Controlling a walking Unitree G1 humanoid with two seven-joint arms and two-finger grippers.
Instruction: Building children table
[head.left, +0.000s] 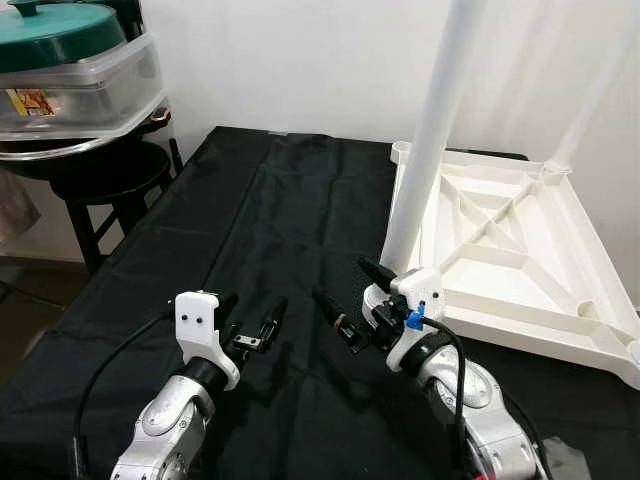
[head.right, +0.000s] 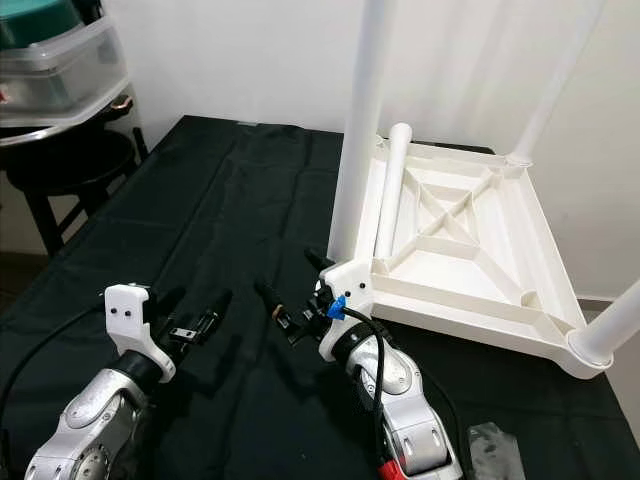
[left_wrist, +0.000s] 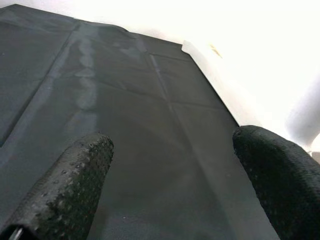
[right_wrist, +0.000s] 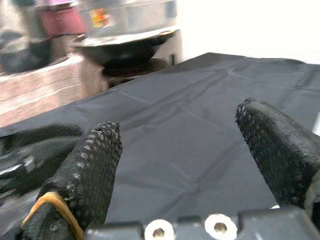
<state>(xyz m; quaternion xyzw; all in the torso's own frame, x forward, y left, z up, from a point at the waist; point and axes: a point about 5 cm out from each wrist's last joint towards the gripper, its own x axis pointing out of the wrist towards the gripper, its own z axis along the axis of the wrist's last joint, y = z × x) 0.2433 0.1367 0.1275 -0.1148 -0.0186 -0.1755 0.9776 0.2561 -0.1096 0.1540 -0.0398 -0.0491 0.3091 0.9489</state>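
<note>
White plastic makes up the upturned children's table (head.left: 520, 270), which lies underside-up on the black cloth (head.left: 290, 230), its ribbed frame facing the ceiling. Three table legs (head.left: 432, 130) stand upright in its corner sockets; in the right eye view another leg (head.right: 392, 190) lies loose inside the frame. Just beside the table's near corner the right gripper (head.left: 352, 300) hovers over the cloth, fingers spread wide and empty. Further from the table, the left gripper (head.left: 255, 328) hangs low over the cloth, also spread wide, holding nothing. Well apart from the table, a dark stool (head.left: 105, 180) carries a clear plastic container (head.left: 85, 95).
</note>
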